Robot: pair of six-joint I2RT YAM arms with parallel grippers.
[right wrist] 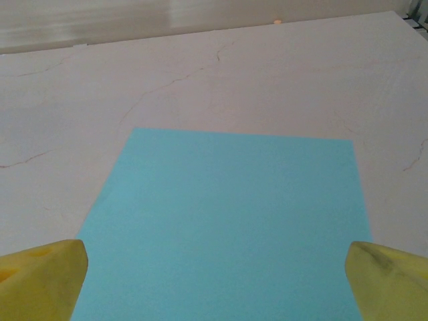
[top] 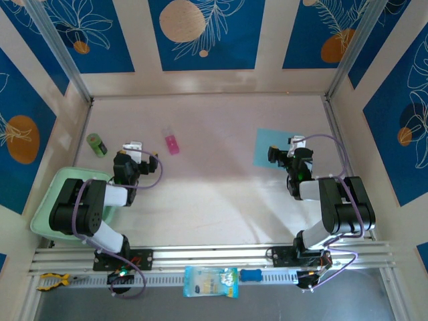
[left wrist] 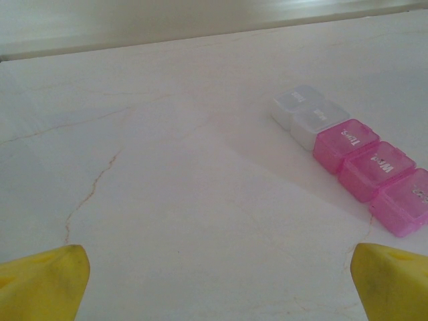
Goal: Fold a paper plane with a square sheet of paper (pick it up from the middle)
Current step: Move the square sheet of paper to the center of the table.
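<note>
Between the spread yellow fingertips [right wrist: 47, 271] of the right gripper [right wrist: 215, 259] lies the square sheet of paper [right wrist: 227, 221]. It is flat and uncreased on the pale marbled table [top: 221, 194], and its far edge runs straight across ahead of the tool. The sheet spans nearly the whole gap between the two tips, and its near part passes under them. I cannot tell whether the tips touch it. From the top camera, the right gripper [top: 279, 152] hangs over the near right part of the sheet [top: 269, 142], so the wrist covers that corner and the rest shows ahead and to its left.

Well off to this gripper's left, about mid-table, sits a weekly pill box [top: 172, 142] with pink and clear compartments. It is nearer to the left gripper [top: 134, 150], lying ahead of it and to its right. The left gripper [left wrist: 217, 264] is also opened wide over bare table, pinching nothing. In its wrist view the pill box [left wrist: 354, 160] runs diagonally ahead of the right-hand fingertip [left wrist: 391, 281], apart from it.

Just left of the left gripper stands a small green cylinder [top: 97, 144], and a mint-green tray [top: 47, 204] lies beneath that arm's elbow. Behind both arm bases, on the rail at the near edge, rest a blue-and-yellow printed packet [top: 210, 281] and a yellow-handled tool [top: 52, 281].
</note>
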